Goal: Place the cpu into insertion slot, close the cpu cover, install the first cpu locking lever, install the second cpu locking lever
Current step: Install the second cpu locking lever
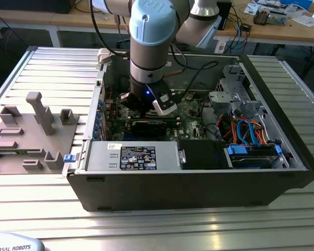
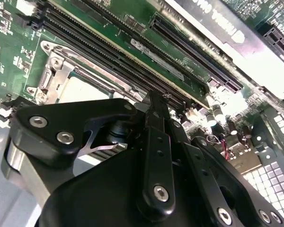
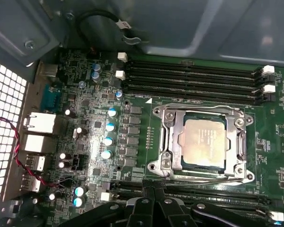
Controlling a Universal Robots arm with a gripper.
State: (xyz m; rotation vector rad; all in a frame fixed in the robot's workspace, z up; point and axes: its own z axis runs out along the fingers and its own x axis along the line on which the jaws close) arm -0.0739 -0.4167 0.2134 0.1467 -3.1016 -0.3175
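Already the small flat square cpu [image 3: 204, 143] with its dull silver-grey metal top sits in its socket on the green motherboard [image 3: 132, 142], and the thin silvery metal cpu cover [image 3: 237, 144] with its square window lies shut around it, framing the chip on all sides. A thin wire lever [image 3: 213, 178] lies along the near side of the frame; whether it is latched I cannot tell.

In the exterior view the arm reaches down into the open black computer case [image 1: 199, 183] on the ribbed aluminium desk [image 1: 52, 68], towards the exterior view's left half of the board. The black claw [image 3: 154, 201] hovers just beside the socket, over the dark memory slots, with its fingers drawn together and nothing between them — closed and empty, as both wrist views show it.

By my judgement the chip is light, rigid and fragile, best taken only by its edges, though the frame now covers them. The cover and lever look stiff and springy, the lever thin enough to slip off a fingertip, so its bent end is the place to press.

Room is tight: long black memory slots [image 3: 194, 75] run close along the far side of the socket, small silver-topped capacitors [image 3: 109, 127] stand near its other side, and the case walls hem in the arm.
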